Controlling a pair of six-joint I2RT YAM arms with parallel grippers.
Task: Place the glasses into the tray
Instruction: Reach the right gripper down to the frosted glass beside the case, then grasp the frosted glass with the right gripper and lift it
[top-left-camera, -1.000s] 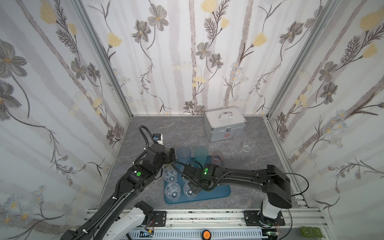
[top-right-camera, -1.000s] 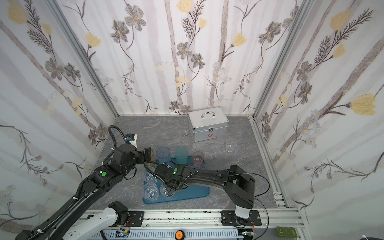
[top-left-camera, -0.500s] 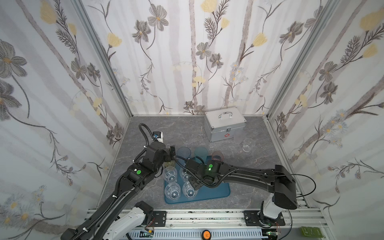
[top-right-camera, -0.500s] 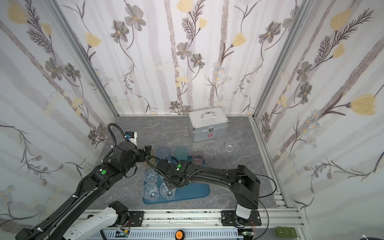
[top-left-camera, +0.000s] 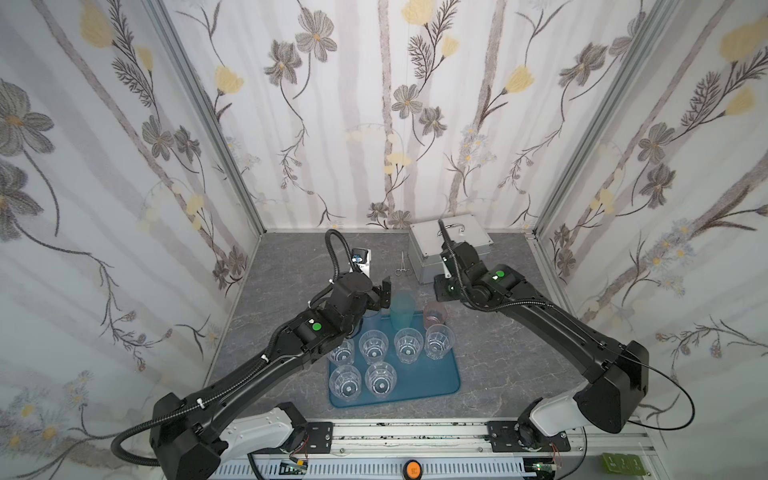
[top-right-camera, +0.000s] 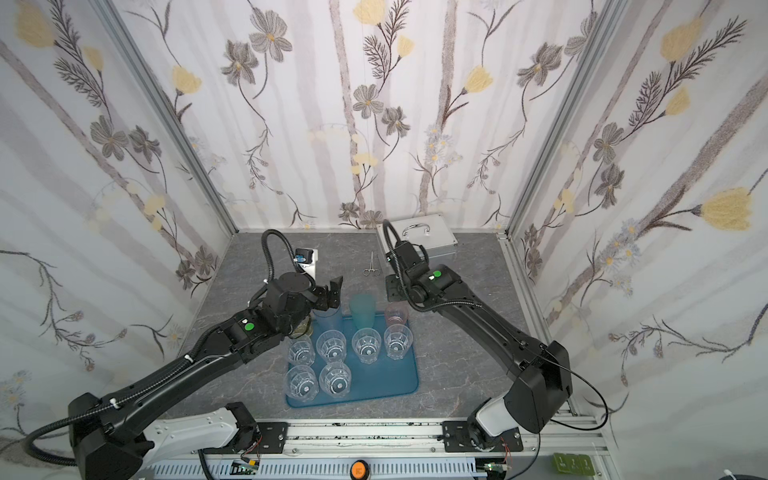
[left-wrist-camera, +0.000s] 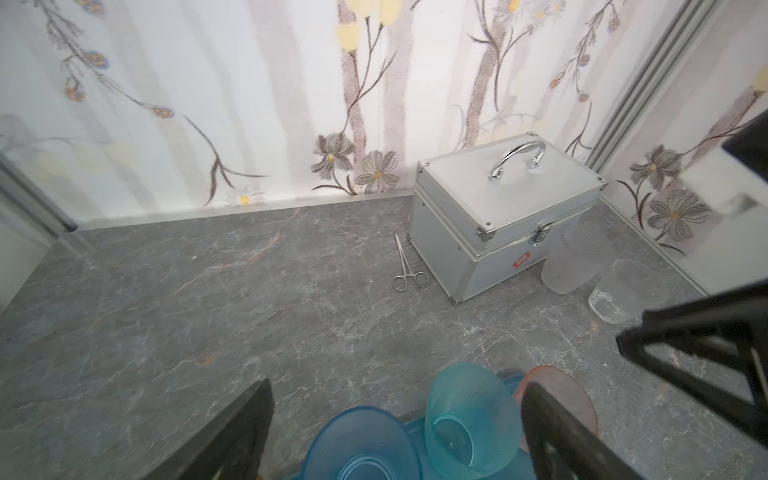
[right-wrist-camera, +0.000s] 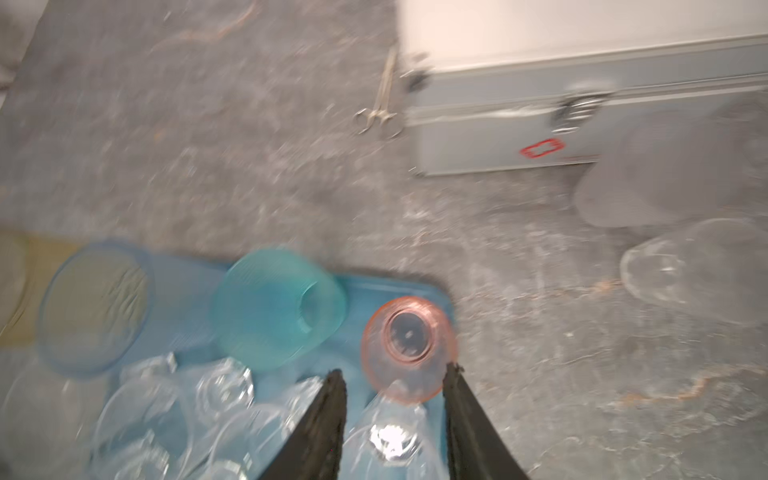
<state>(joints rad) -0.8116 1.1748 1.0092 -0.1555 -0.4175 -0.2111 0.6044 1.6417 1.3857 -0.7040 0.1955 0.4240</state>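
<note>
**Right arm backs off the tray; two glasses still to fetch**

The right arm (top-left-camera: 540, 324), stretched low across the tray a second ago with its fingers shut, has swung back toward the far right and its fingers have parted. The left arm (top-left-camera: 266, 365) has shifted to the right too.

Nearest me, the teal-blue tray (top-left-camera: 428, 382) lies flat on the grey tabletop (top-left-camera: 291, 266). Six clear glasses (top-left-camera: 373, 345) stand upright in it, two in the near row and four behind, leaving the near right part bare. Along its far edge stand the blue tumbler (top-right-camera: 330, 319), the teal tumbler (top-left-camera: 401, 309) and the short pink glass (top-left-camera: 435, 316). Above them the left gripper (top-left-camera: 380, 297) hovers, fingers spread wide and empty. The right gripper (top-left-camera: 441, 291) hangs with fingers apart, grasping nothing. Beyond lie the surgical forceps (top-left-camera: 400, 266) and the silver first-aid case (top-left-camera: 467, 232).

I'd judge this a gap between placements. Next, the right arm should reach for a glass still outside, lower its parted fingers round it, and carry it to the bare corner without clipping the pink glass.

Both top views hide those stragglers behind the right arm. The left wrist view shows them: a frosted tumbler (left-wrist-camera: 577, 257) and a clear tumbler (left-wrist-camera: 623, 295), on the tabletop just beside the case. The right wrist view is blurred, yet nothing sits between its fingers (right-wrist-camera: 320, 424).
</note>
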